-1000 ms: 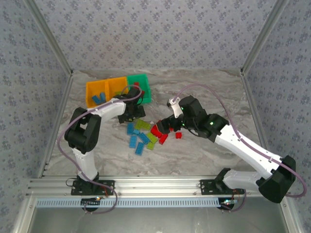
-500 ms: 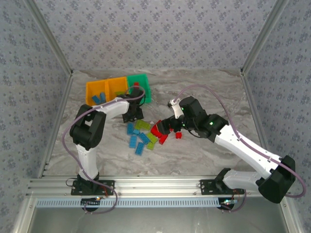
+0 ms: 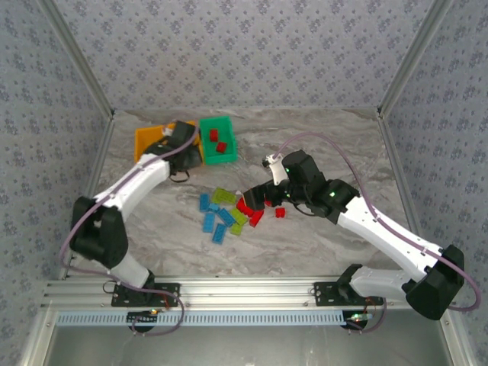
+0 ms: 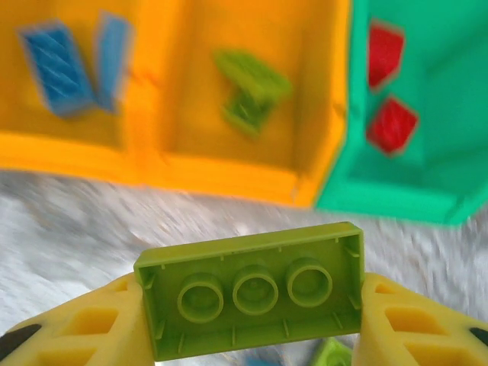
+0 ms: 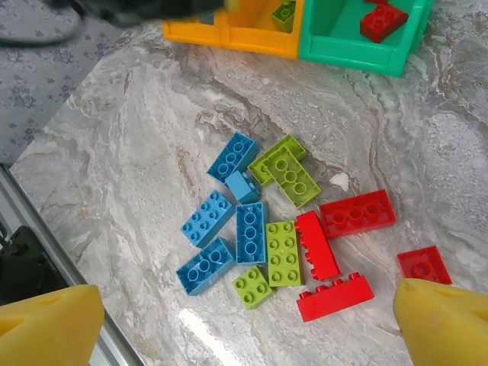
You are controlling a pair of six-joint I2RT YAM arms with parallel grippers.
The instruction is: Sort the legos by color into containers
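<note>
My left fingers [image 4: 84, 328] pinch a lime green brick [image 4: 252, 293], which looks light, hard and slippery, by its short ends near the middle orange bin [image 4: 229, 174], and my right fingers [image 5: 46, 324] are spread wide above the table [image 5: 137, 114].

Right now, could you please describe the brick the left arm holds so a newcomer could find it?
Find the row of orange and green bins at the back left; the left arm's yellow jaws hang by it. Clamped between them is a lime green brick, its three-tube underside showing; the other lime bricks lie loose.
</note>
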